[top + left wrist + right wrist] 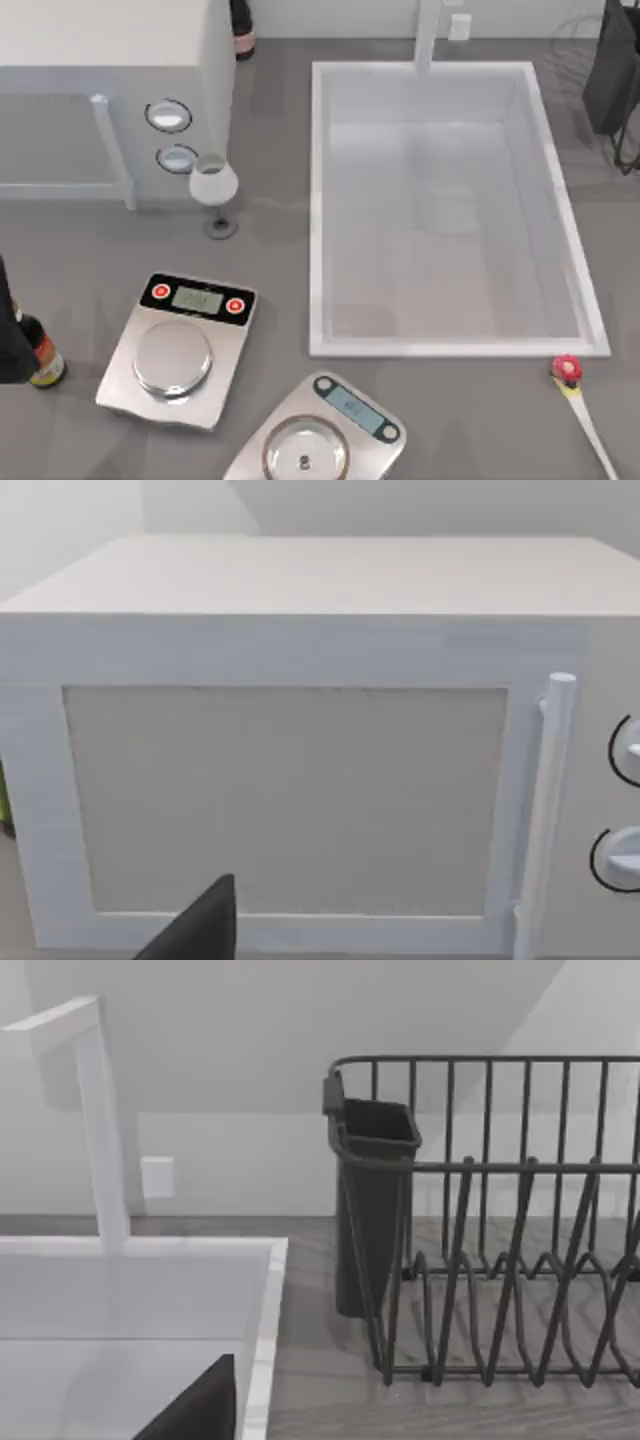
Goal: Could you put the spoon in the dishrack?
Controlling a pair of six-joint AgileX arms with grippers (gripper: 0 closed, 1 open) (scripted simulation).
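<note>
You're looking at the dark wire dishrack on the grey tabletop, its dark cutlery cup at the near end, beside the white sink and faucet.

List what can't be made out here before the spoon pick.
- Spoon: handle end cut off by the top view's bottom edge.
- Dishrack: right part cut off by the right wrist view's edge.
- Left hand, right hand: only one finger tip of each in frame, state unknown.
</note>
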